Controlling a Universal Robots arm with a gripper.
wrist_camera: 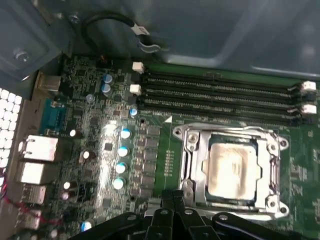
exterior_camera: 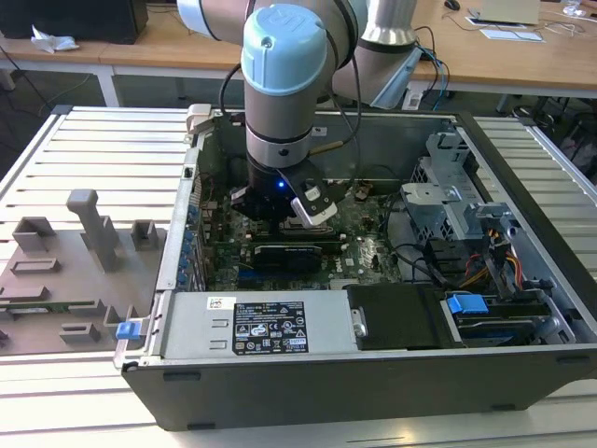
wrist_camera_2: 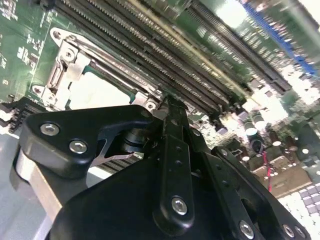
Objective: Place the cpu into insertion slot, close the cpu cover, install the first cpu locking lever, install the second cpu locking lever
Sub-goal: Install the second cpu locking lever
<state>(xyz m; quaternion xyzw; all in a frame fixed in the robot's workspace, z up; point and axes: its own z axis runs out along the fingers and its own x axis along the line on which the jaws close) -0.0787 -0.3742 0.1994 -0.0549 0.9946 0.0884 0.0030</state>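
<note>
**Operator:** Pale slatted tabletop (exterior_camera: 84, 149), with an open computer case (exterior_camera: 373, 373) lying on it and wooden desks behind. I've got the arm's gripper (wrist_camera: 172, 202) reaching down into the case, low over the green motherboard (wrist_camera: 95, 165).

**Listener:** Where's the chip?

**Operator:** One cpu (wrist_camera: 234, 167), pale and silvery, already lying flat inside the insertion slot (wrist_camera: 267, 202). The cpu cover (wrist_camera: 227, 134) looks folded down around it — the chip shows through its window. In the first wrist view the fingertips meet with no gap, just beside the socket's near edge, and nothing is held between them.

**Listener:** So which step is this?

**Operator:** The levers, by my judgement. I can't make out whether either is latched yet. To do it well I'd press on the lever's bare end, keep the closed tips clear of the chip's top, and push down and sideways so it hooks under its catch.

**Listener:** Counts?

**Operator:** One chip, one socket, one cover, one gripper — and four long black memory slots (wrist_camera: 220, 95) running just beyond the socket.
</note>
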